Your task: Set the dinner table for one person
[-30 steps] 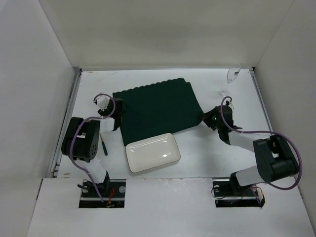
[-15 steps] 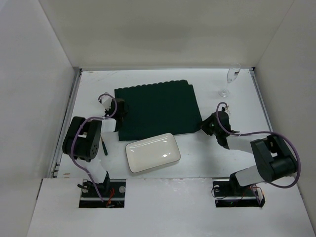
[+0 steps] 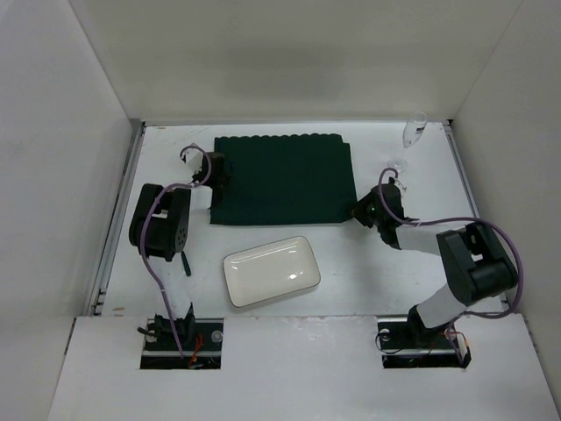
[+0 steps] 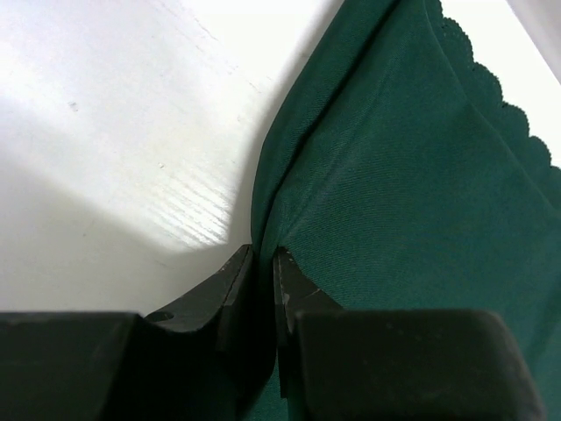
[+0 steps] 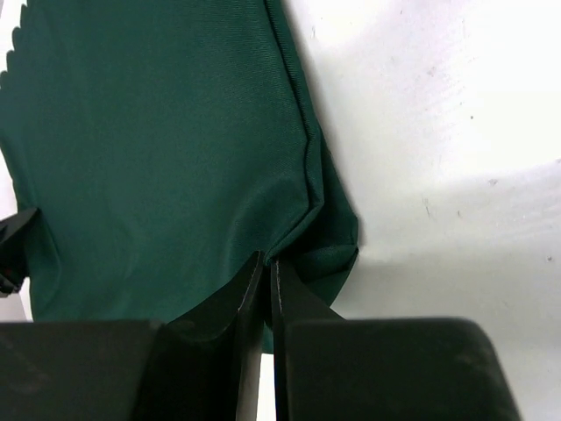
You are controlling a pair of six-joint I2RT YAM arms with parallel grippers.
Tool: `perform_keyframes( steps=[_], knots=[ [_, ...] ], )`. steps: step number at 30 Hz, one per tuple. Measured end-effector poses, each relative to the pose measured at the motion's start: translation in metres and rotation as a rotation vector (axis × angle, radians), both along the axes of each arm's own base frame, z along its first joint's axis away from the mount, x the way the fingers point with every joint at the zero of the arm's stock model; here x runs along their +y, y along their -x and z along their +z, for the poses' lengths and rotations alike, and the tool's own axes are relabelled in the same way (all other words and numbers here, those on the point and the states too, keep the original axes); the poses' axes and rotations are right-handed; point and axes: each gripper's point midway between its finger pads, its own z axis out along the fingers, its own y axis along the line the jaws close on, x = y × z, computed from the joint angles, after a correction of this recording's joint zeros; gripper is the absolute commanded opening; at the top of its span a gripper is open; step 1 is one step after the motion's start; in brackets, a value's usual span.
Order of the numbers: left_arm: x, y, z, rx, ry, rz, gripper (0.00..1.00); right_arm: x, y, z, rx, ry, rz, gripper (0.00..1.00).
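Observation:
The dark green scallop-edged placemat [image 3: 280, 180] lies flat and square on the white dinner table [image 3: 368, 272], toward the far side. My left gripper [image 3: 216, 175] is at the mat's left edge. In the left wrist view it [image 4: 263, 254] is shut on a raised fold of the placemat [image 4: 412, 202]. My right gripper [image 3: 361, 210] is at the mat's near right corner. In the right wrist view it [image 5: 267, 259] is shut on the bunched corner of the placemat [image 5: 158, 158].
A white rectangular plate [image 3: 270, 270] sits just in front of the mat. A wine glass [image 3: 412, 136] stands at the far right corner. A thin dark utensil [image 3: 185, 260] lies beside the left arm. White walls close in three sides.
The left gripper has closed on the mat's left edge. Both grippers moved away from the bases, and the skewed mat has turned square and slid farther from the plate.

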Motion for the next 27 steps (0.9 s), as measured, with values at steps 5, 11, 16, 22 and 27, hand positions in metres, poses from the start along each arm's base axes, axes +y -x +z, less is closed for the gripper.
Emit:
perform_keyframes(
  steps=[5,11,16,22,27],
  knots=[
    [0.006,0.019,-0.002,-0.001,0.015,0.019,0.1,-0.001,0.002,-0.002,0.009,0.004,-0.001,0.11],
    [0.006,0.034,-0.003,-0.018,0.031,0.035,0.11,-0.006,0.021,-0.005,0.018,0.007,0.0,0.12],
    [0.006,0.045,-0.003,-0.018,0.034,0.043,0.17,-0.01,0.031,-0.005,0.019,0.008,-0.001,0.18],
    [0.01,0.062,0.002,-0.015,0.017,0.056,0.38,-0.014,0.038,0.006,-0.003,0.017,-0.003,0.58],
    [0.02,0.097,0.018,-0.022,-0.025,0.075,0.46,-0.018,0.047,0.048,-0.107,0.059,0.03,0.72]
  ],
)
